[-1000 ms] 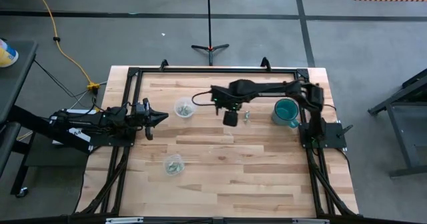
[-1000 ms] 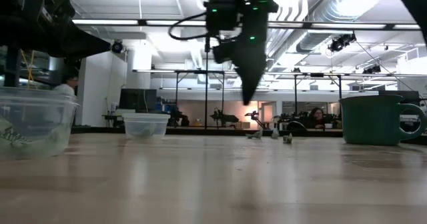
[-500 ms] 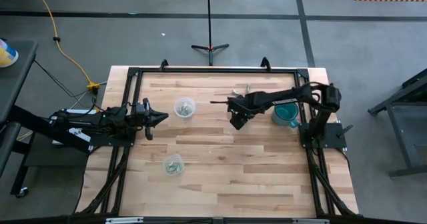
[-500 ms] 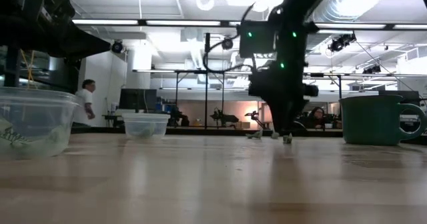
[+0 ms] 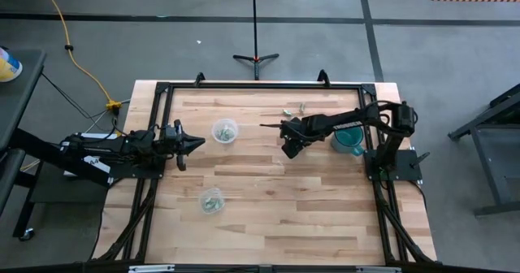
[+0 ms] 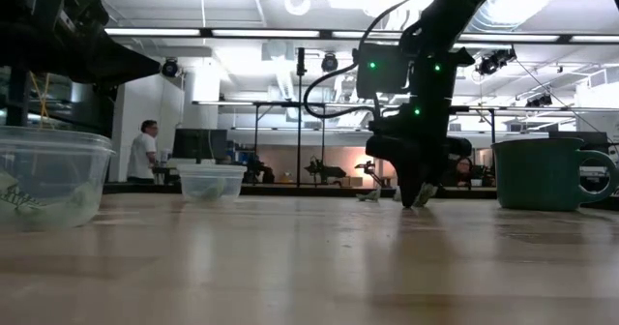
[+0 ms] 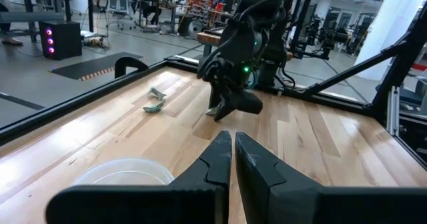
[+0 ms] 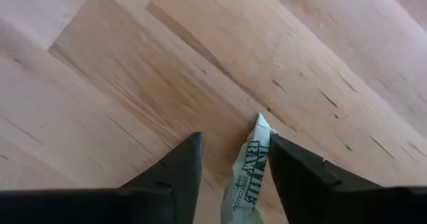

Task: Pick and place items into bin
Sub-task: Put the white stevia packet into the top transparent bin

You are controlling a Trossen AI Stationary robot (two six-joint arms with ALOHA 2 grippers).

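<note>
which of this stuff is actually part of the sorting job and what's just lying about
Part of the job:
- packet between the open fingers of the right gripper
- two loose packets
- two clear cups holding pieces

Just about:
- green mug, role unclear
- left gripper, waiting
- yellow cable
- floor stand

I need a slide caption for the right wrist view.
Right gripper open around a small pale green printed packet on the wooden table.
</note>
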